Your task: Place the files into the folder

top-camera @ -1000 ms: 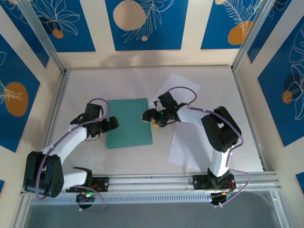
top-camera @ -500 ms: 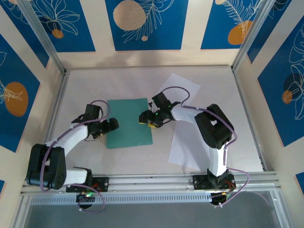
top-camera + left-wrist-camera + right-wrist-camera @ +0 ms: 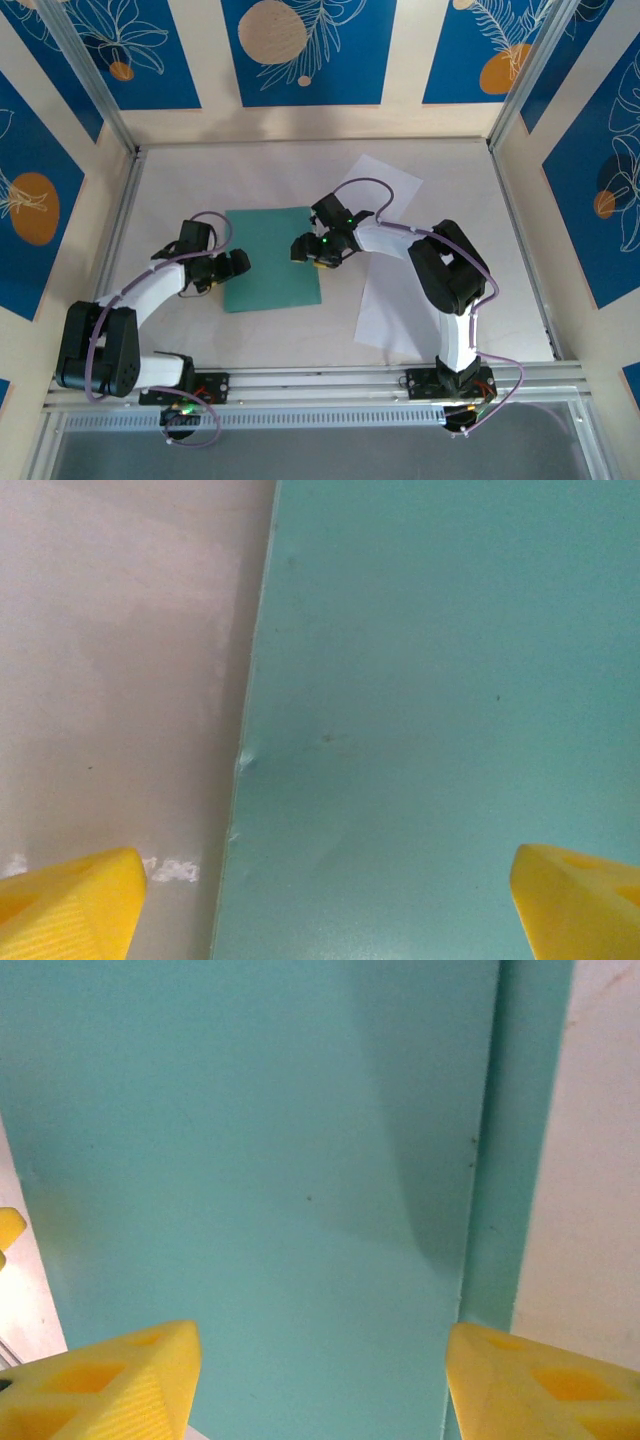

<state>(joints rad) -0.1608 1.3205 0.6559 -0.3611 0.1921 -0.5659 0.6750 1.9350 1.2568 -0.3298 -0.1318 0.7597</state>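
The teal-green folder (image 3: 270, 258) lies flat and closed on the table between the two arms. My left gripper (image 3: 238, 264) sits low at its left edge, open; its yellow fingers (image 3: 70, 900) straddle that edge of the folder (image 3: 430, 710). My right gripper (image 3: 302, 248) hangs open over the right edge. In the right wrist view, the folder's (image 3: 260, 1160) top cover ends just inside a strip of the lower leaf (image 3: 525, 1110), between the yellow fingers (image 3: 540, 1380). One white sheet (image 3: 378, 178) lies behind the right arm, another (image 3: 400, 305) at the front right.
The pale table (image 3: 200, 180) is walled by panels with blue patterns on three sides. An aluminium rail (image 3: 330, 380) with both arm bases runs along the near edge. The right arm's forearm crosses above the two sheets.
My right gripper has slid slightly left over the folder's right edge. The left arm has come down slightly at the left edge; the folder has not moved.
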